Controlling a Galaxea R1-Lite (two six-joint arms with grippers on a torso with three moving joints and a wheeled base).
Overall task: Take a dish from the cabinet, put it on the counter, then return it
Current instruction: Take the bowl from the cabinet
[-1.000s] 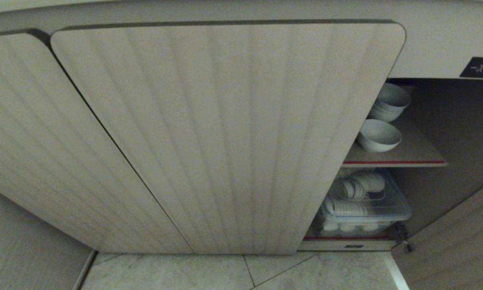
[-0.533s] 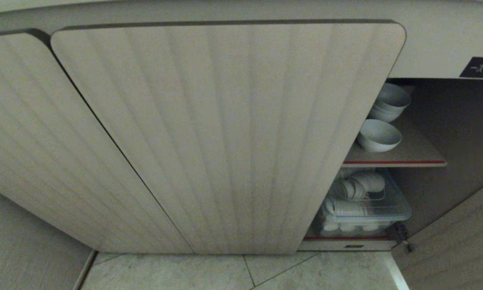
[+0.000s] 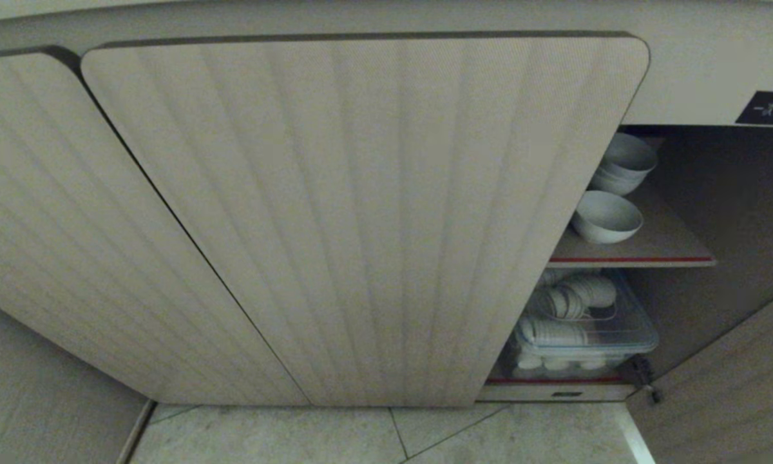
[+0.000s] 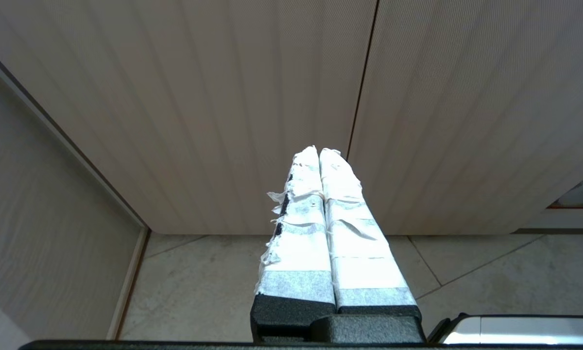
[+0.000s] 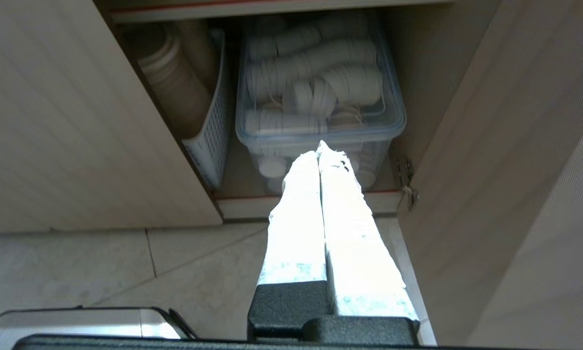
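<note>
Item: one white bowl point(image 3: 606, 217), upright on the upper shelf point(image 3: 657, 248) of the open cabinet point(image 3: 361, 212), just in front of a stack of bowls point(image 3: 623, 164) and above a clear bin point(image 3: 583, 335). Handling, judged: stiff glazed ceramic, moderately heavy, slick, breakable; best pinched across the rim wall. Left gripper point(image 4: 319, 153) and right gripper point(image 5: 320, 148) both hang low before the cabinet, jaws pressed together, empty.

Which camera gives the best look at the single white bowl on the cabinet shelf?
The head view: the single white bowl sits whole on the upper shelf, in front of a stack of bowls. Neither wrist view clearly shows it.
</note>
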